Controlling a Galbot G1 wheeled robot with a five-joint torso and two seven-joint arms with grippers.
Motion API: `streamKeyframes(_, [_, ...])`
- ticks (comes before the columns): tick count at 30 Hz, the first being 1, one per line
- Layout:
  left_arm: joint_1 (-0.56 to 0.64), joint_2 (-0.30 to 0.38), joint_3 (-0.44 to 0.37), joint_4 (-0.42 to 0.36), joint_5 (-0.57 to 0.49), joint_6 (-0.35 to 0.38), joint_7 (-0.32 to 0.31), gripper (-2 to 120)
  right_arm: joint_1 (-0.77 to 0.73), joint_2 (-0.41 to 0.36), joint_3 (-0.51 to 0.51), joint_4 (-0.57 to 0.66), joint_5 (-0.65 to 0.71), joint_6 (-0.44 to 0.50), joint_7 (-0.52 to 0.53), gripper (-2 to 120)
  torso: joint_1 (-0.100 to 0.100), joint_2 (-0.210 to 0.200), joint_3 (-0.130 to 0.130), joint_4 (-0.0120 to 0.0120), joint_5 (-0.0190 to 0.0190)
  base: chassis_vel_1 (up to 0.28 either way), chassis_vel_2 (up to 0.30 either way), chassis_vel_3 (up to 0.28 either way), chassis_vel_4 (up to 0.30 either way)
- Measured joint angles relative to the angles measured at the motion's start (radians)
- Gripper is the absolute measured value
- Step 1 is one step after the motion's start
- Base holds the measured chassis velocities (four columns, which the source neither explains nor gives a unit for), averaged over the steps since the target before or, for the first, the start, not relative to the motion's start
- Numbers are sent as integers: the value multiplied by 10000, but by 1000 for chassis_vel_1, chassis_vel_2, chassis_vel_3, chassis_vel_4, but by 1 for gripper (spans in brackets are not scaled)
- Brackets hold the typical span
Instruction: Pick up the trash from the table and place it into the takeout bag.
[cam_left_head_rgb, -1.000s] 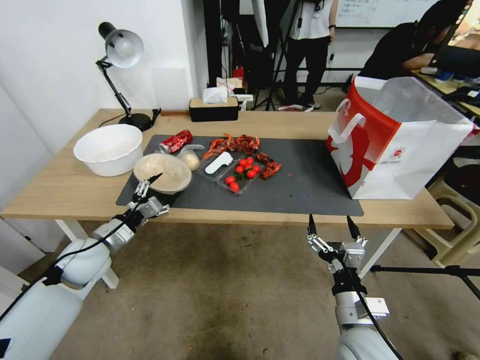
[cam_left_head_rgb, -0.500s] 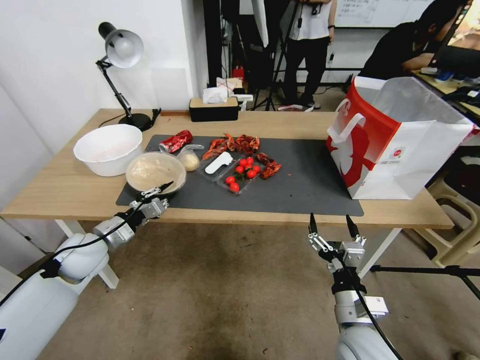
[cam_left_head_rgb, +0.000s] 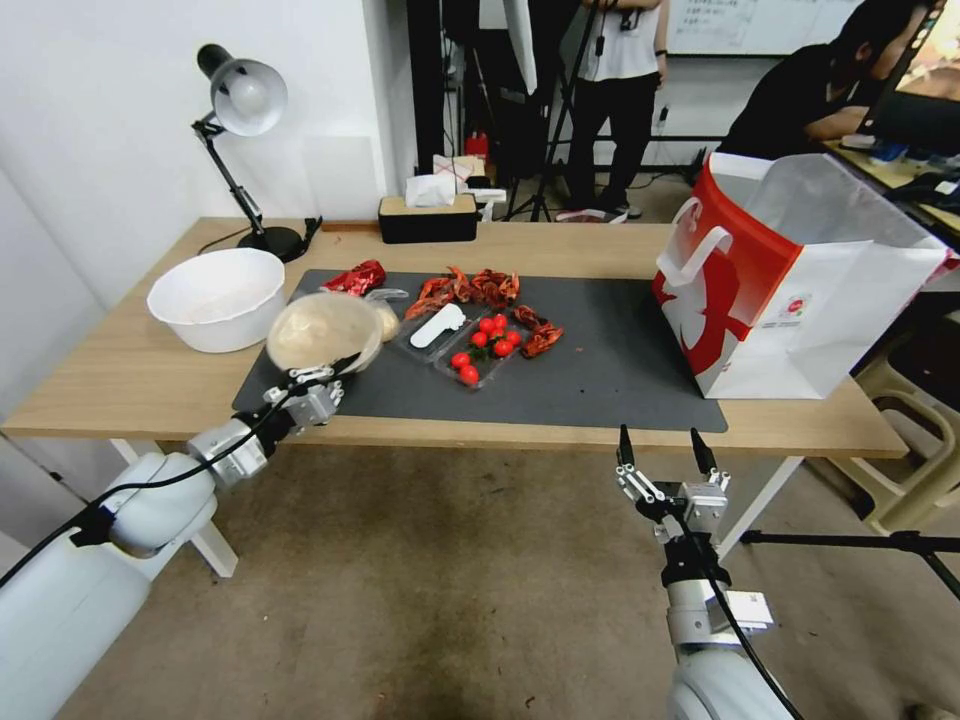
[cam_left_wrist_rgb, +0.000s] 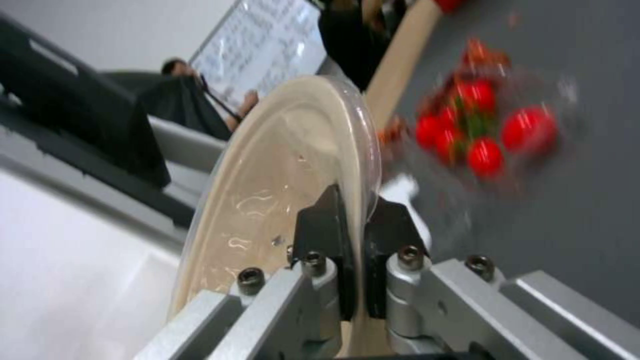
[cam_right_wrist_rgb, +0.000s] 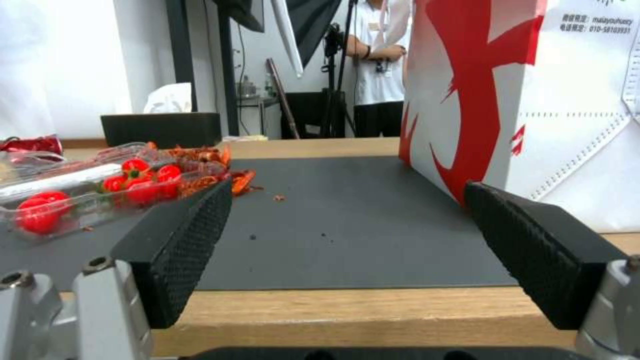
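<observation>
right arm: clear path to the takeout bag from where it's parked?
Probably yes. The right gripper hangs open just off the table edge, with bare mat between it and the takeout bag.

We see the long light-wood surface (cam_left_head_rgb: 600, 245) carrying a large dark grey mat (cam_left_head_rgb: 610, 370); the large white-and-red paper takeout bag (cam_left_head_rgb: 790, 290) stands at its right end, the white round basin (cam_left_head_rgb: 215, 295) left, the clear tray of red tomatoes (cam_left_head_rgb: 480, 355) between them.
</observation>
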Motion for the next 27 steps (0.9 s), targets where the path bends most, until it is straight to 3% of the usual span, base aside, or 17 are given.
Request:
streamKeyframes(3, [-848, 98, 636, -19, -408, 17, -119, 1, 50, -4, 13, 2, -7, -1, 21, 89, 1, 0, 0, -1, 2, 0, 0, 0, 0])
streamKeyframes(6, [-2375, 151, 2011, 160, -1197, 24, -321, 1, 133, -19, 37, 1, -37, -29, 69, 89, 1, 0, 1, -3, 3, 0, 0, 0, 0])
streamKeyframes(7, [-2375, 151, 2011, 160, -1197, 24, -321, 1, 133, -19, 37, 1, -37, -29, 69, 89, 1, 0, 1, -3, 3, 0, 0, 0, 0])
streamKeyframes(10, [-3763, 12, 3460, 479, -1945, 64, -394, 1, 206, -53, 64, -6, -67, -90, 113, 89, 1, -1, 1, -2, -1, 0, 0, 0, 0])
streamKeyframes(12, [-3849, -2, 3534, 500, -1985, 75, -402, 1, 208, -54, 64, -6, -68, -92, 114, 89, 1, 0, 1, -3, -1, 0, 0, 0, 0])
streamKeyframes(16, [-4995, -309, 4449, 803, -2439, 198, -434, 1, 282, -122, 89, -13, -89, -187, 155, 89, 1, -1, 1, 0, 0, 0, 0, 0, 0])
streamKeyframes(19, [-5799, -614, 5024, 1060, -2755, 261, -438, 1, 325, -182, 114, -17, -101, -242, 182, 89, 1, 0, 1, -1, 4, 0, 0, 0, 0])
streamKeyframes(21, [-6768, -1185, 5776, 1480, -3093, 360, -451, 1, 350, -259, 184, -17, -106, -294, 209, 89, 1, -1, 1, 0, 2, 0, 0, 0, 0])
streamKeyframes(27, [-7867, -2285, 6684, 2033, -3445, 545, -527, 1, 335, -323, 270, -9, -107, -328, 247, 89, 2, -1, 2, -1, 2, 0, 0, 0, 0])
